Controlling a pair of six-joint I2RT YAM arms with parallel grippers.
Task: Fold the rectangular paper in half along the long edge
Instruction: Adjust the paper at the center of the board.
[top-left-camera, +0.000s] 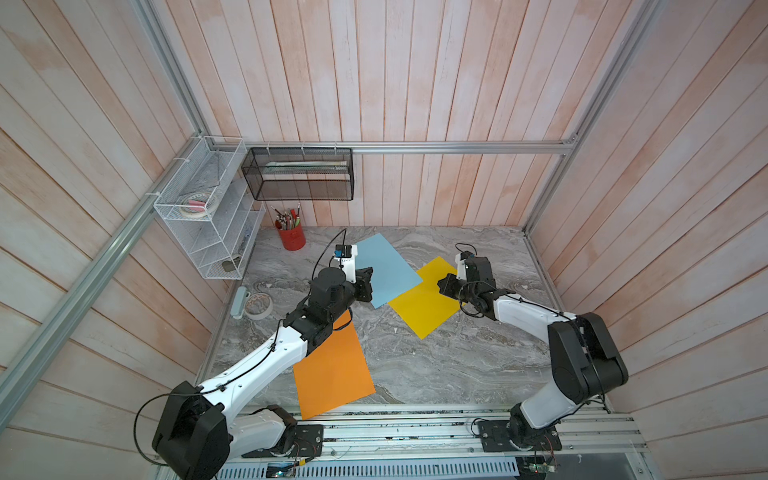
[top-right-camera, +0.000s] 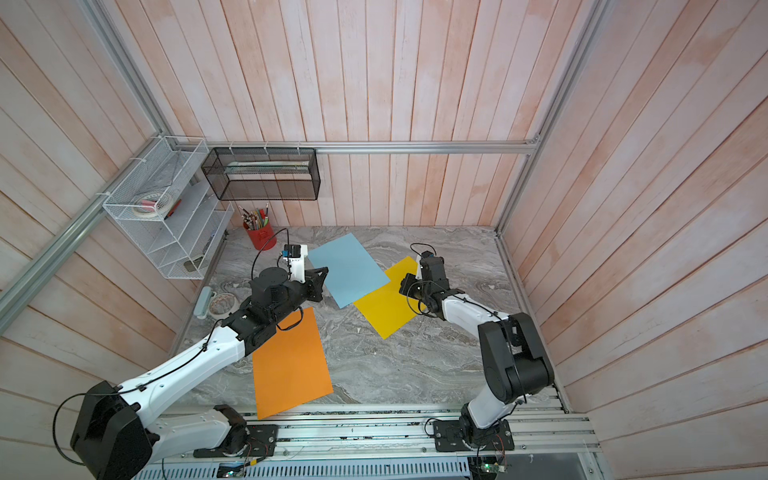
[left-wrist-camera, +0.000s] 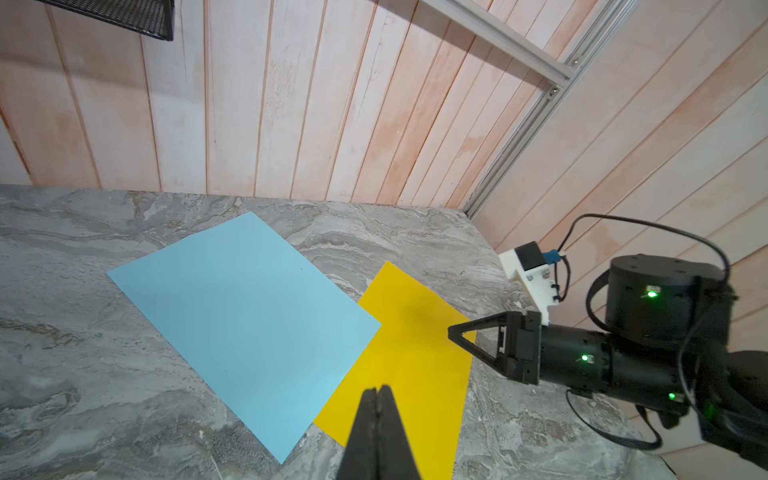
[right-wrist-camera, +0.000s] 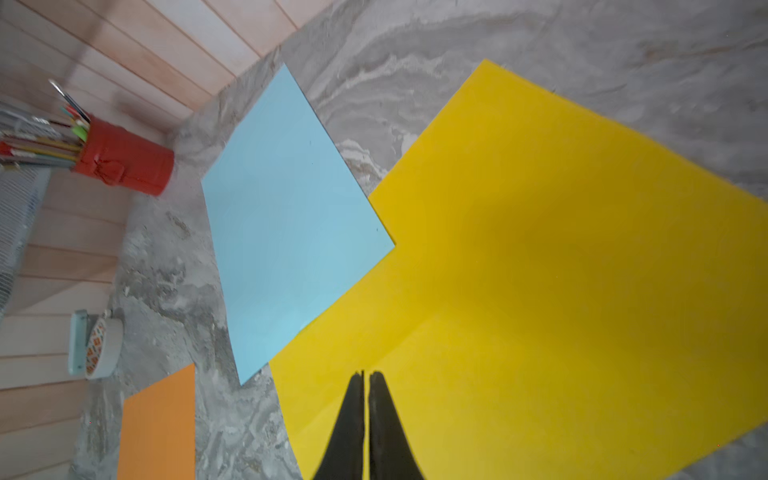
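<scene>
Rectangles, blue paper (top-left-camera: 386, 270) overlapping yellow paper (top-left-camera: 424, 309), lie flat on veined tabletop (top-left-camera: 457, 365).

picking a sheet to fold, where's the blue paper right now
In both top views the blue paper lies flat at the back, about midway across, right by the left gripper; its robot-right edge overlaps the yellow paper.

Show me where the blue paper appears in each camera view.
In a top view: blue paper, near picture centre.
In a top view: just left of centre.
Left wrist: visible, overlapping the yellow paper.
Right wrist: visible, between the red pencil cup and yellow paper.
Shared landmark: yellow paper beneath its corner.
</scene>
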